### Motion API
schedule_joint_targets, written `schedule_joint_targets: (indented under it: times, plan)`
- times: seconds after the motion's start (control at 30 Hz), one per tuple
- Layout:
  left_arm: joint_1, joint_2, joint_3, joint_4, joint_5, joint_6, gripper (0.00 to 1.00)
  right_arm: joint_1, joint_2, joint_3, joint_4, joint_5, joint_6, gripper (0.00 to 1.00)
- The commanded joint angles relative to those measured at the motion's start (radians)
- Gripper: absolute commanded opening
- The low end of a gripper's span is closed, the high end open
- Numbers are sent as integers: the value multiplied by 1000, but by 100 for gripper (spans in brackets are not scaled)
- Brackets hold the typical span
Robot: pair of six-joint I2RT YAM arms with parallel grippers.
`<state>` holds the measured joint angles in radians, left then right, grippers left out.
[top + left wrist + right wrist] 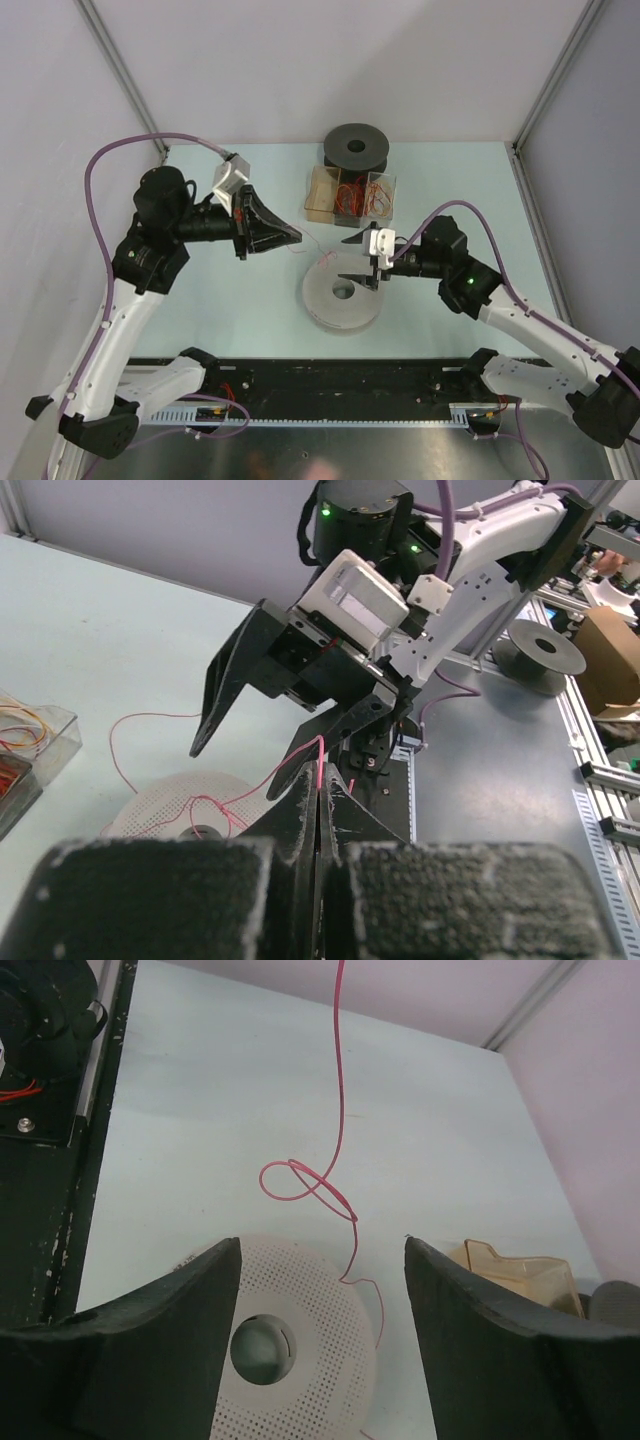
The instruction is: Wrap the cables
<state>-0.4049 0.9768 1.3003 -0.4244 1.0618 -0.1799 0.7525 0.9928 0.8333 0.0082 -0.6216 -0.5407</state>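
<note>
Locate the cable at mid-worktop, nipped at one end in the left pincer and trailing from there onto the white perforated reel. Record the left pincer as closed hard, pads pressed flat, with nothing but the thin pink cable between them. Record the right pincer as wide open and holding nothing, poised over the reel with the cable showing between its fingers and touching neither.

Judge the cable near weightless, limp and very thin, prone to kink and curl. See one small loop just beyond the reel's rim in the right wrist view. Expect slipping through smooth pads and snagging on the reel's holes. Treat as fragile under any sharp tug. Take hold, by judgement, on the straight run between the loop and the left pincer rather than on the loop itself, under light tension only.

Read the long axis in the top view as running from 10 o'clock at the left pincer to 4 o'clock at the reel's far rim. In the right wrist view, trace it from 12 o'clock down to the loop, then on toward 6 along the reel's right rim. Cannot tell where the free tip ends.

Note a black spool and a clear box of spare wire at 12 o'clock from the reel, well apart from the cable.
</note>
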Motion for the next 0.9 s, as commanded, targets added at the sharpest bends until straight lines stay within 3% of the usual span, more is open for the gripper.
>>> schedule_joint_targets:
  times: [0.0, 0.2, 0.3, 0.5, 0.57, 0.7, 0.87]
  plan:
    - [-26, -13, 20, 18, 43, -3, 0, 13, 29, 40, 36, -52, -5, 73]
    - [-55, -15, 26, 18, 53, -8, 0, 21, 93, 40, 107, -74, -38, 76]
    - [-66, -17, 24, 19, 56, -11, 0, 23, 126, 40, 157, -82, -29, 69]
    - [-70, -16, 30, 19, 19, -14, 0, 26, 152, 40, 197, -99, 29, 15]
    - [-68, -18, 26, 18, -22, -4, 0, 25, 139, 40, 178, -108, 54, 4]
    - [-62, -15, 29, 19, -215, 31, 0, 31, 102, 40, 91, -133, 76, 0]
    - [-32, 33, 94, 45, -613, 76, 0, 36, 61, 36, -67, -164, 68, 0]
